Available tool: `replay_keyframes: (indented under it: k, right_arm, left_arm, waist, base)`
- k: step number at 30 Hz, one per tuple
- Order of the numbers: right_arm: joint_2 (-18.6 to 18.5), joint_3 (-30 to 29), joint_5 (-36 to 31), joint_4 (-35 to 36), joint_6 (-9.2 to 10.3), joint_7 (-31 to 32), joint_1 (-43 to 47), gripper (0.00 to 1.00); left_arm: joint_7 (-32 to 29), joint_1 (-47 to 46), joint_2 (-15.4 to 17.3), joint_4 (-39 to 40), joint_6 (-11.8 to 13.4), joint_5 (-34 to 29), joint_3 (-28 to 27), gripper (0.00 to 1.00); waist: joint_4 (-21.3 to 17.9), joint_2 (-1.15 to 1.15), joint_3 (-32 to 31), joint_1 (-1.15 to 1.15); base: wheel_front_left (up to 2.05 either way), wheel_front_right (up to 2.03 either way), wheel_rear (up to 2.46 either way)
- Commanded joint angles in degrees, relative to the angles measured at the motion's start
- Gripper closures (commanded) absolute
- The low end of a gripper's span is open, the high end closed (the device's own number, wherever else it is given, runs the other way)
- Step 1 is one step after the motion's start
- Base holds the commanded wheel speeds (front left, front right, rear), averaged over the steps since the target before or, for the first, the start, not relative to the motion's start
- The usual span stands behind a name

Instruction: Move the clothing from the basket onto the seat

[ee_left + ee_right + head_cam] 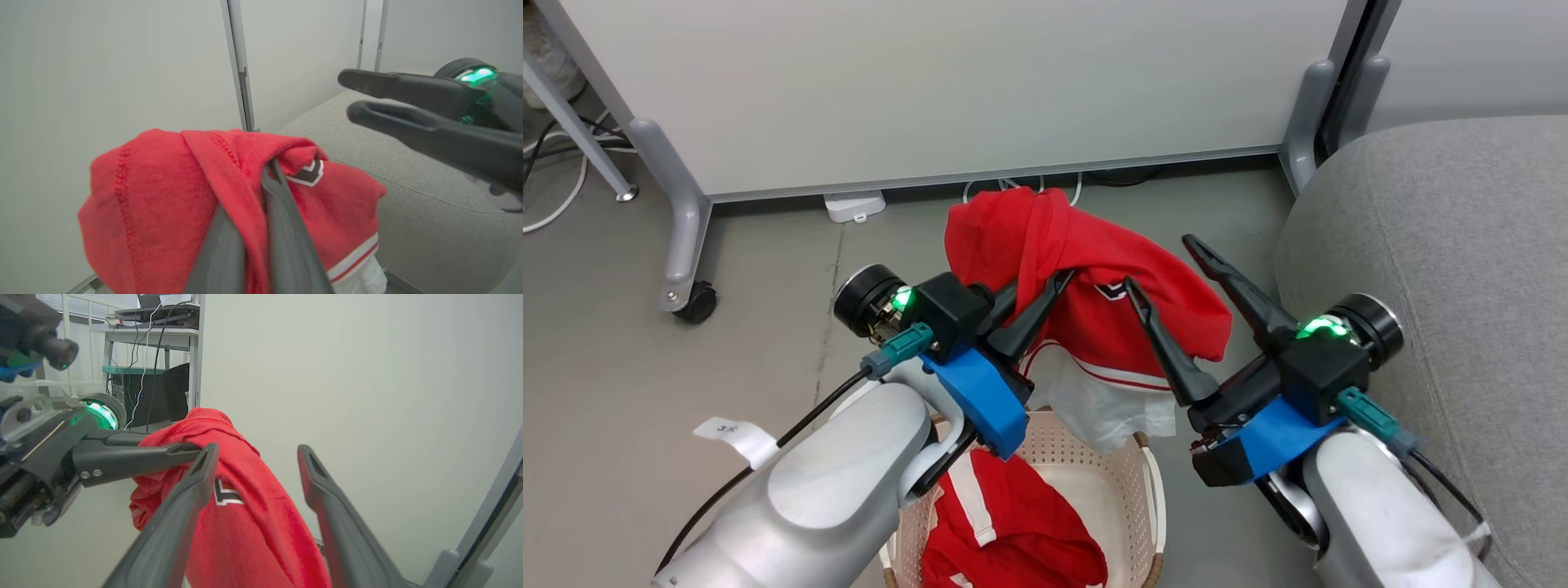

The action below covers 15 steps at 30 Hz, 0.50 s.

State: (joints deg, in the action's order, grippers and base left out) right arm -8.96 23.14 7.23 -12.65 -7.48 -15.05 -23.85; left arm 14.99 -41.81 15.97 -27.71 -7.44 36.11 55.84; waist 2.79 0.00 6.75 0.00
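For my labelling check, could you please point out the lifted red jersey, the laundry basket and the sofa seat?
lifted red jersey [996, 237], head view, on its bunched upper fold.
laundry basket [1070, 469], head view, on its perforated inner wall.
sofa seat [1462, 245], head view, on its bare grey top.

White tag by black cable, lower left of head view: handwritten "3" plus one further char., illegible. Red garment bears dark chevron emblem w/ white outline; no lettering legible on it.
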Motion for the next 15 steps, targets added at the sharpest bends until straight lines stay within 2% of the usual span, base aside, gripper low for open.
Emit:
replay_keyframes:
  k: [1,7,14,15]
  right_arm:
    - [-0.5,0.8,0.3,-0.9,-0.03,-0.2,-1.2,0.0]
    - [-1.5,4.5,-0.7,-7.8,-0.03,-0.2,-5.0,0.0]
    - [-1.1,9.1,0.1,-18.2,-0.03,-0.2,-8.5,0.0]
    - [-0.9,9.7,0.5,-19.4,-0.03,-0.2,-8.8,0.78]
  left_arm:
    - [0.3,-1.1,-0.2,0.1,0.0,-0.4,-0.1,1.0]
    - [0.3,-2.0,-0.7,0.4,0.0,-0.5,-0.2,1.0]
    - [0.3,-1.8,-1.2,0.7,0.0,-0.8,0.0,1.0]
    - [0.3,-1.8,-1.2,0.7,0.0,-0.8,0.1,1.0]
  waist:
    - [0.3,0.0,0.3,0.0]
    - [1.2,0.0,1.2,0.0]
    - [2.1,0.0,1.4,0.0]
    - [2.1,0.0,1.4,0.0]
  base:
    - [0.0,0.0,0.0]
    - [0.0,0.0,0.0]
    - [0.0,0.0,0.0]
    - [0.0,0.0,0.0]
